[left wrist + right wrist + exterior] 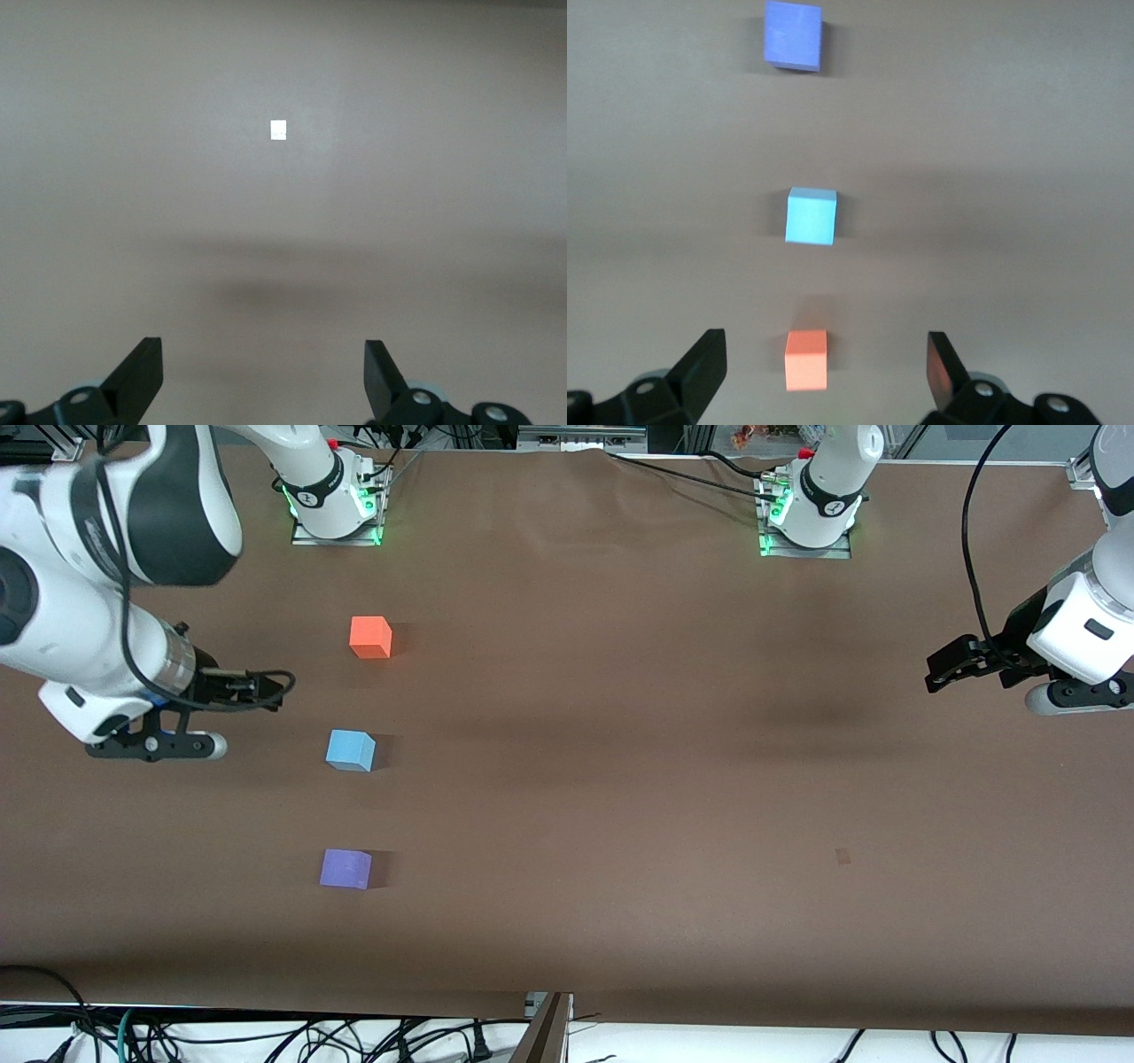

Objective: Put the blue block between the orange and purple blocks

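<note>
Blue block (351, 750) sits on the worktop (620, 779) toward the right arm's end, in a line with the other two: orange block (370, 638) farther from the front camera, purple block (345, 868) nearer. Blue lies between them, well apart from each, with the gaps looking about even. The line runs almost straight, with only a slight drift between the blocks. I judge the placement done, or all but done.

Right gripper (252, 688) hangs over bare worktop just beside the row, toward the right arm's end, level with the gap between orange and blue. Its fingers (704, 363) are spread wide and carry nothing. In the right wrist view all three cubes stand in a column between the finger tips, and the hand is drawing away from the row with the whole line in sight, a good view for checking the result.

Left gripper (941, 673) waits over the left arm's end of the worktop, well apart from the blocks. Its fingers (142, 372) are released and empty. Its wrist view shows only bare worktop and a small pale mark (278, 129). Keeping it out there leaves the right arm free of collision risk.

If I adjust anything, it would be a small nudge of blue into truer line.
</note>
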Robot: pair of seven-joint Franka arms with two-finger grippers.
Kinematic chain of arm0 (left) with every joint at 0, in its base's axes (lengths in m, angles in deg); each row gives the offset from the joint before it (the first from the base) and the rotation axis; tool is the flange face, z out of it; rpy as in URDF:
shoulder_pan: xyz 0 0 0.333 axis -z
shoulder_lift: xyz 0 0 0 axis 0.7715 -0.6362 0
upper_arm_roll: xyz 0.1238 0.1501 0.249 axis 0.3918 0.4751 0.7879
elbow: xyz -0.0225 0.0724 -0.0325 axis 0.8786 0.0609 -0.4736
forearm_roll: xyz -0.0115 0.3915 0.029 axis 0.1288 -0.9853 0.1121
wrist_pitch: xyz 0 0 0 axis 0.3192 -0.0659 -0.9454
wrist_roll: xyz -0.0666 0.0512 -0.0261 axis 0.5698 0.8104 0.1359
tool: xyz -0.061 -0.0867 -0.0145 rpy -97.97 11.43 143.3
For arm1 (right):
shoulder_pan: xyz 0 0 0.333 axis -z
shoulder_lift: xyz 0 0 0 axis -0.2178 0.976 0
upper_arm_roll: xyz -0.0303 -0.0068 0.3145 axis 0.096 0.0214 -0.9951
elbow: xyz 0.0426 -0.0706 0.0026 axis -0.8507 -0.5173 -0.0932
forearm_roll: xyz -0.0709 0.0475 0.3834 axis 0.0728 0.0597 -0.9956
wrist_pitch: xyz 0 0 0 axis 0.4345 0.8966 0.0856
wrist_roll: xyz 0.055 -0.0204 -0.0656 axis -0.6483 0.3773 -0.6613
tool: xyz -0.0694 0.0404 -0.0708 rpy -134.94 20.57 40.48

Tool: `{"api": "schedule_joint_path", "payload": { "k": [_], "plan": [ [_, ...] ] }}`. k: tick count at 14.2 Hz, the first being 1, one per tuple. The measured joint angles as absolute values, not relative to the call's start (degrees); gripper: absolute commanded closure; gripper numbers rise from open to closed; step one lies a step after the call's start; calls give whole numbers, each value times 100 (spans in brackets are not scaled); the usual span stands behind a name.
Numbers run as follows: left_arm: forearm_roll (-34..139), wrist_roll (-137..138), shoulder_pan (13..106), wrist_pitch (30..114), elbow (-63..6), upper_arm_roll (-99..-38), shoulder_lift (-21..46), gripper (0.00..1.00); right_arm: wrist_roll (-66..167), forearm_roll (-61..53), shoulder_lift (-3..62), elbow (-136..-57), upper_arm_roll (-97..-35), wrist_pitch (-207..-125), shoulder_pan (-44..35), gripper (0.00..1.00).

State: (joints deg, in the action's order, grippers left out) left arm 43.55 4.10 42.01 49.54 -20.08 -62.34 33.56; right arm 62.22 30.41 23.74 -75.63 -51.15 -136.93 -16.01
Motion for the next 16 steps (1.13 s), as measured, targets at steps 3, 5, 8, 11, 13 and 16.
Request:
{"api": "schedule_joint_path", "payload": {
  "k": [3,5,8,11,13,16],
  "plan": [
    [4355,410,4201,4954,-2008,-6232,3355,0,6228,3102,2252,-7360,-5838,-13531,-1103,0],
    [4355,410,4201,4954,-2008,-6231,3355,0,6218,3140,1971,-7319,-6700,-13404,-65,0],
    [4355,410,4201,4954,-2008,-6231,3355,0,6155,3141,1544,-7332,-6981,-13317,597,0],
    [4355,410,4201,4954,-2008,-6230,3355,0,6155,3141,1272,-7616,-7037,-13264,815,0],
    [4355,410,4201,4956,-2008,-6230,3352,0,6155,3153,1222,-7803,-7066,-13261,853,0],
    [4355,410,4201,4956,-2008,-6230,3352,0,6155,3420,1267,-7889,-7163,-13261,807,0]
  ]
}}
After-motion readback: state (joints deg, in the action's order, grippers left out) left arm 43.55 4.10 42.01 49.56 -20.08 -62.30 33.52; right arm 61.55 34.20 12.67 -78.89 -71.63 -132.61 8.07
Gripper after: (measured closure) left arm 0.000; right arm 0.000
